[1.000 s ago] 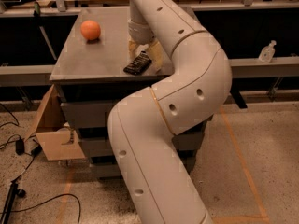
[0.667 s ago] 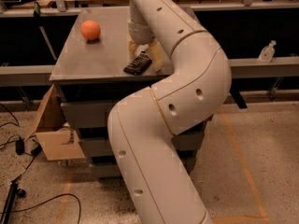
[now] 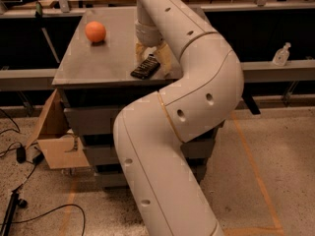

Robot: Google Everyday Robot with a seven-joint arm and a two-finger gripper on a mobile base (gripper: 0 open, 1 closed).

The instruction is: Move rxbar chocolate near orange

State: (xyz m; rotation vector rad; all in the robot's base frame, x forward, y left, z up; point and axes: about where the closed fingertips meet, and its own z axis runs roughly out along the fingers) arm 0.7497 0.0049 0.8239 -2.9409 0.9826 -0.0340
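The rxbar chocolate (image 3: 146,68), a dark flat bar, lies on the grey table top (image 3: 103,58) near its front edge. My gripper (image 3: 153,58) hangs straight down over the bar's far end. It is open, with its tan fingers (image 3: 165,62) standing on either side of the bar. The orange (image 3: 95,32) sits on the table at the back left, well apart from the bar and the gripper. My white arm bends across the right half of the view and hides the table's right side.
The table stands on a dark cabinet with drawers (image 3: 93,122). An open cardboard box (image 3: 54,141) and cables (image 3: 19,156) lie on the floor at the left. A rail with a clear bottle (image 3: 281,55) runs behind at the right.
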